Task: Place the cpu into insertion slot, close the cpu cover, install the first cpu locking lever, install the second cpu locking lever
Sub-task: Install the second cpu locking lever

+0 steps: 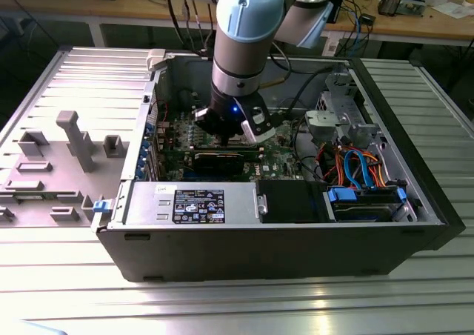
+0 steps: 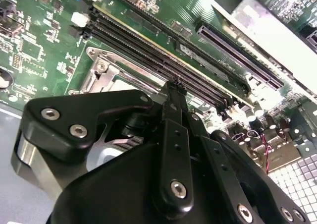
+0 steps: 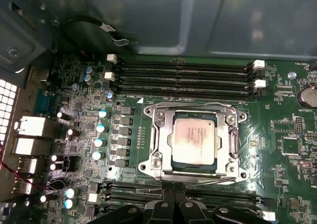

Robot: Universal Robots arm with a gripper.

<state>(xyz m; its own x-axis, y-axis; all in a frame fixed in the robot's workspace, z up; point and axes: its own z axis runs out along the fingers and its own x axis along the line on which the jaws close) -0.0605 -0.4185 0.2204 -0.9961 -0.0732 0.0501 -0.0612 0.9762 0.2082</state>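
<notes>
In the first wrist view the silvery cpu [image 3: 194, 140] lies flat in the insertion slot [image 3: 153, 167] on the green motherboard. The cpu cover [image 3: 231, 135], a silvery frame with a square window, is down around the chip. A thin metal lever [image 3: 213, 180] runs along the socket edge nearest my gripper [image 3: 173, 204], whose black fingers stand close together right beside that edge. In the second wrist view the gripper [image 2: 173, 87] tapers to a narrow tip over the socket frame [image 2: 101, 70]. The exterior view shows the gripper [image 1: 233, 131] lowered inside the open computer case.
Long black memory slots [image 3: 188, 78] flank the socket on two sides. A black graphics card [image 1: 222, 159], a power supply [image 1: 196, 201] and a drive bay with coloured cables [image 1: 363, 176] crowd the case. A grey moulded tray [image 1: 67, 150] lies at the exterior view's left.
</notes>
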